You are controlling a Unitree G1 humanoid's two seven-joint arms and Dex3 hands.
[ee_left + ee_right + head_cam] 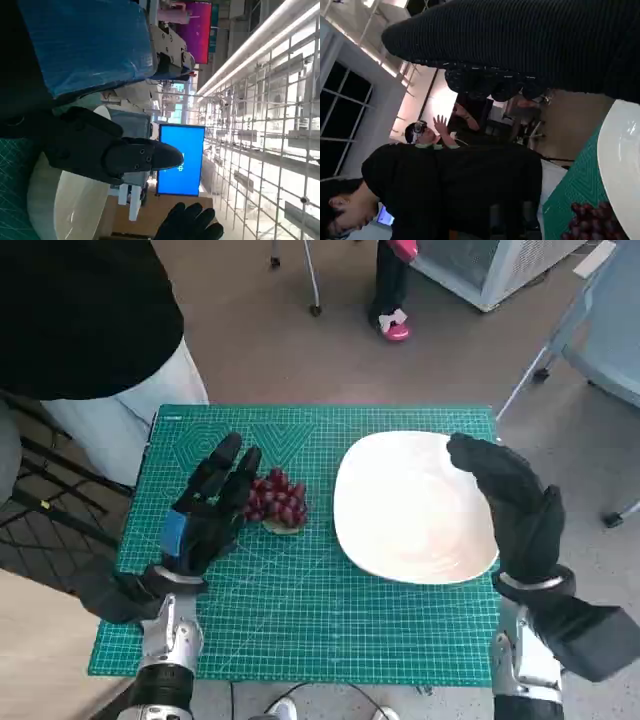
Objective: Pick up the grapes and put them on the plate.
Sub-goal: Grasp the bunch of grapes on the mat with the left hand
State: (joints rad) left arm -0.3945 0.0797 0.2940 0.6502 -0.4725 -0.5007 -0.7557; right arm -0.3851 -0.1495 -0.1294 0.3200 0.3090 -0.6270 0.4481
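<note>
Dark-red grapes [277, 499] in a bunch, seemingly untouched beside spread left-hand fingers [228, 466].

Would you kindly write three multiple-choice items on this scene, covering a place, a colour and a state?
1. Where do the grapes lie?
A. on the plate
B. on the mat, between the left robot hand and the plate
C. on the floor

2. What colour is the mat?
A. green
B. red
C. yellow

3. What is the right robot hand doing?
A. holding the grapes
B. holding nothing, over the plate's edge
C. lifting the plate

Key: 1 B, the bunch sits on the mat beside the left robot hand's fingers, apart from the plate. 2 A, the gridded mat is green. 3 B, the gloved hand is empty above the plate's rim.
</note>
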